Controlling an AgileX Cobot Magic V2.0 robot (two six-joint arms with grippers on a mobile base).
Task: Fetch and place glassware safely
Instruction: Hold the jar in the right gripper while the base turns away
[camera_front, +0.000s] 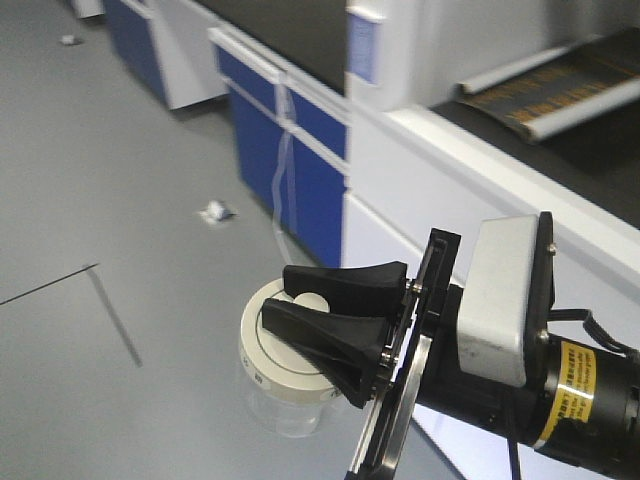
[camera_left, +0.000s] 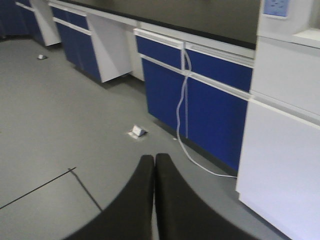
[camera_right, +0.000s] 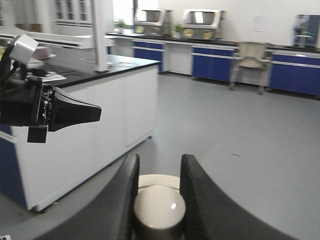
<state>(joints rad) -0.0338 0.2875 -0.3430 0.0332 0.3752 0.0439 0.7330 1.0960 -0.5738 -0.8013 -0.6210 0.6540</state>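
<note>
The glass jar has a clear squat body and a wide cream-white lid with a central knob. It hangs in the air above the grey floor. My right gripper is shut on the knob. In the right wrist view the knob sits pinched between the two black fingers of the right gripper, with the lid behind it. My left gripper is shut and empty, pointing nearly level. It also shows at the left of the right wrist view.
Blue-fronted cabinets under a black-topped bench stand close on the right, with a white cable hanging down them. A small white floor box lies on the floor. A white bench end is at the left and a chair far off.
</note>
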